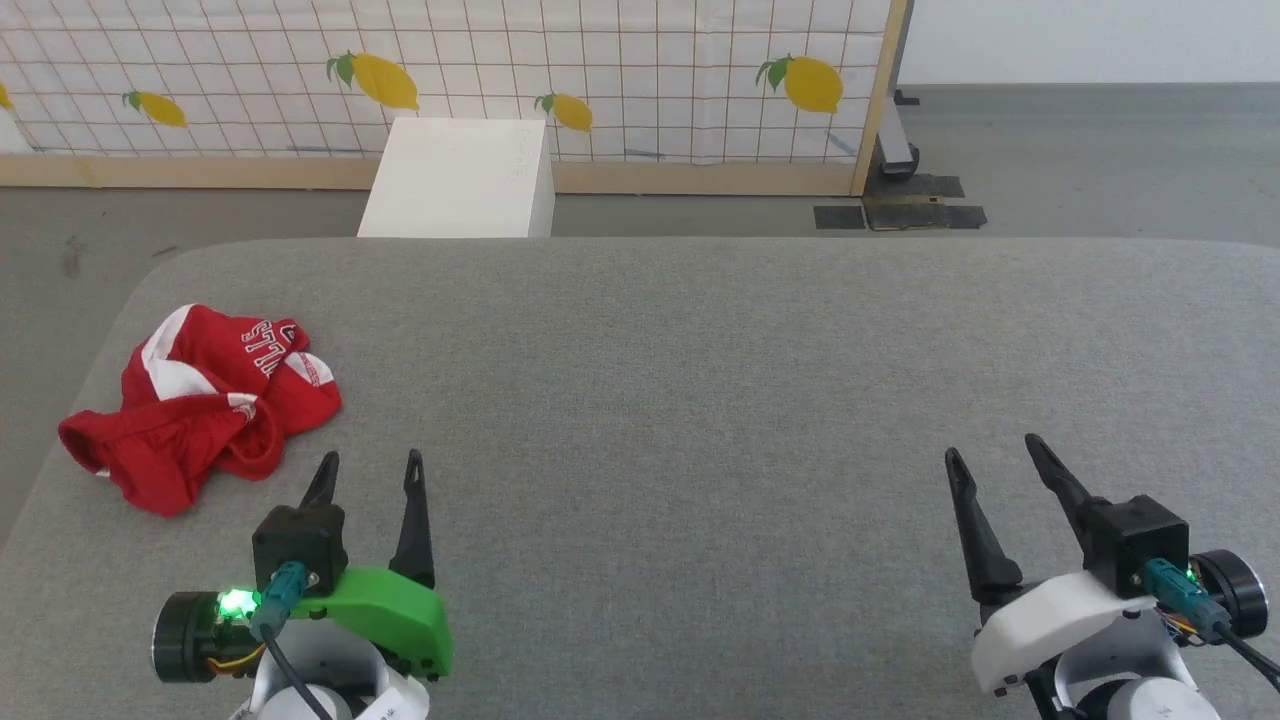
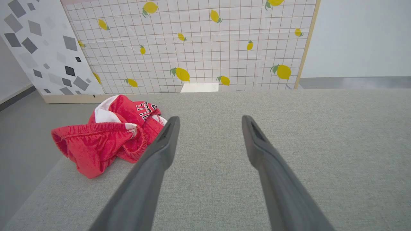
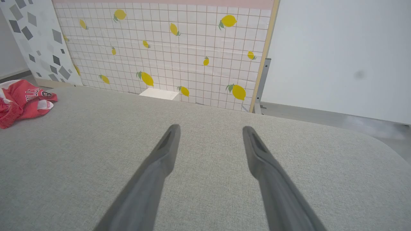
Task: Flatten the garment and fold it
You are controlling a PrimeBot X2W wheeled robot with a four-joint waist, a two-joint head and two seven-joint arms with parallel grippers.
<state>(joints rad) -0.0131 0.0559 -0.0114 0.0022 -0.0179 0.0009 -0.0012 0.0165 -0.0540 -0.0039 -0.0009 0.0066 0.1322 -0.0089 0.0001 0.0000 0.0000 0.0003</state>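
While the shorts point(image 1: 200, 400) are lying crumpled at the worktop's point(image 1: 650, 400) nine o'clock edge, the left end effector point(image 1: 371, 458) is hovering near them at seven o'clock, fingers spread wide and gripping nothing. The right end effector point(image 1: 992, 448) is hovering at five o'clock, equally open and empty, well apart from the shorts.

I am looking at my screens and counting. I am seeing one pair of red shorts point(image 1: 200, 400). I am seeing two tools, the left tool point(image 1: 371, 458) and the right tool point(image 1: 992, 448), and each one is showing two dark fingers point(image 1: 412, 520). I am also seeing one grey worktop point(image 1: 700, 400), one white box point(image 1: 455, 180), one lemon wall point(image 1: 650, 60) showing four whole lemons point(image 1: 385, 82) in the head view, and one wall with grey shapes point(image 2: 38, 48).
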